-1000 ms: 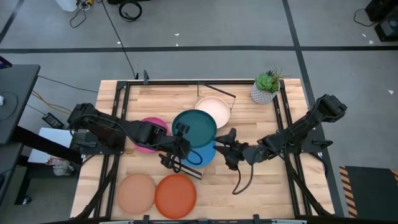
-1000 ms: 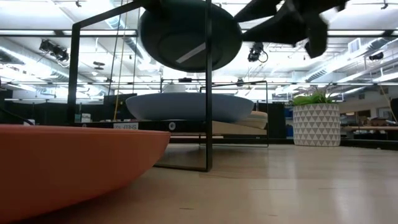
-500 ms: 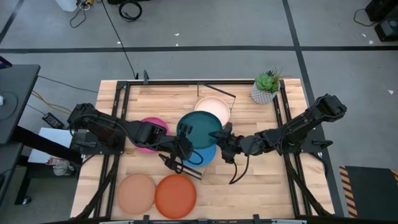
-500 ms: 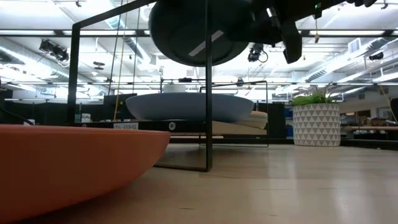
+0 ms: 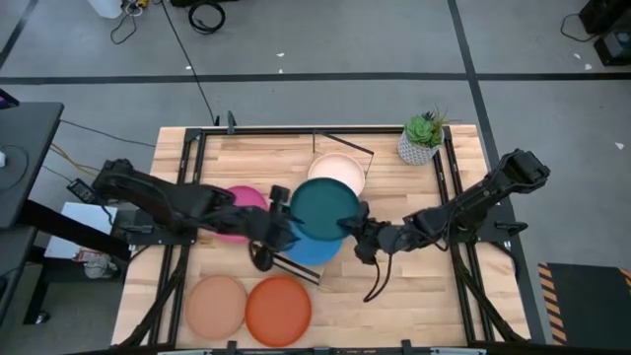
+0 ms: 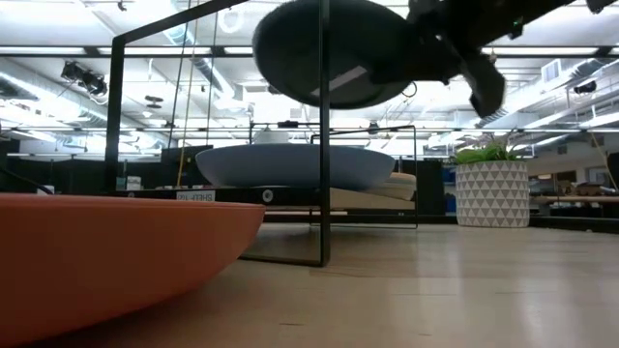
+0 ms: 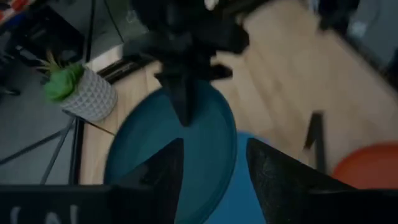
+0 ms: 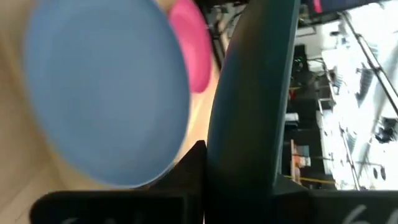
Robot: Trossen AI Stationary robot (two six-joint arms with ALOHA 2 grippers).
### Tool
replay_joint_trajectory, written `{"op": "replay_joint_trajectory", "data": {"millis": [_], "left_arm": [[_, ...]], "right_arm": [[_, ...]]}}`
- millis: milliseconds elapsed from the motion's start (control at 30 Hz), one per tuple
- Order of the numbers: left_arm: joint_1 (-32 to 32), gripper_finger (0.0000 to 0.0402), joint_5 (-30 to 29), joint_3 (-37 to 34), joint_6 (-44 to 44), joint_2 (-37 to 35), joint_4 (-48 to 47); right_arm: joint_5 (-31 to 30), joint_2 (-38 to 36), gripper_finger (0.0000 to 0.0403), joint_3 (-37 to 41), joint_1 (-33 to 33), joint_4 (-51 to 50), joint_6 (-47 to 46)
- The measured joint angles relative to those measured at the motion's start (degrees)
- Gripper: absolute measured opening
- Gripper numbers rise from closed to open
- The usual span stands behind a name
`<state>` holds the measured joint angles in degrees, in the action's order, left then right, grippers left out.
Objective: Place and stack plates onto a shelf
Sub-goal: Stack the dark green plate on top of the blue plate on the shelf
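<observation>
Above the blue plate [image 5: 308, 245] at the middle of the table, the right gripper [image 5: 352, 226] is clenched on the rim of the teal plate [image 5: 325, 209] — its own wrist camera shows that dark rim wedged between the fingers. The left gripper [image 5: 279, 221] sits at the teal plate's opposite edge; its fingers [image 7: 281, 180] stand apart on either side of the rim, so it looks released rather than gripping, though I cannot be sure it is clear of the plate.

This reads to me as a handover in mid-air, with the right arm taking the plate. The next move would call for the left arm to back away cleanly, then for the right arm to carry the plate toward the shelf; only thin black legs [image 6: 322, 135] of that frame are plain from table height, and I cannot make out its board.

Around the blue plate: a magenta plate [image 5: 237, 212] just beside it on the left arm's side, a cream plate [image 5: 340, 170] beyond it, orange [image 5: 278, 308] and tan [image 5: 216, 304] plates nearer the front edge. A potted plant [image 5: 422, 138] stands at the far corner of the slatted wooden table [image 5: 414, 296]. Beyond lies grey floor with cables — a ceiling of strip lights shows in the low view.
</observation>
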<state>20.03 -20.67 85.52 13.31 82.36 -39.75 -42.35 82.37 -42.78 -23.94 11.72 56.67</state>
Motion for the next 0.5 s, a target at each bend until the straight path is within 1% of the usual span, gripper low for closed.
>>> {"op": "replay_joint_trajectory", "data": {"millis": [67,133,267,367,500], "left_arm": [[0.14,0.0182,-0.22,0.02,-3.93,-2.03,0.08],[0.02,0.0180,-1.35,0.03,-7.74,-3.68,-0.54],[0.05,0.0177,-4.04,0.04,-13.31,-5.45,-2.15],[0.11,0.0177,-5.25,0.04,-15.94,-6.13,-2.09],[-0.44,0.0177,-6.41,0.04,-19.51,-6.35,-2.14]], "right_arm": [[0.26,0.00,0.0063,0.01,-1.06,-1.70,0.13],[2.08,0.00,0.0070,0.01,-1.91,-3.84,0.37],[5.35,0.02,0.0072,0.01,-2.30,-6.33,0.32],[5.91,1.54,0.0072,0.01,-2.19,-5.51,1.50],[5.90,6.65,0.0073,0.01,-1.92,-0.96,7.09]]}}
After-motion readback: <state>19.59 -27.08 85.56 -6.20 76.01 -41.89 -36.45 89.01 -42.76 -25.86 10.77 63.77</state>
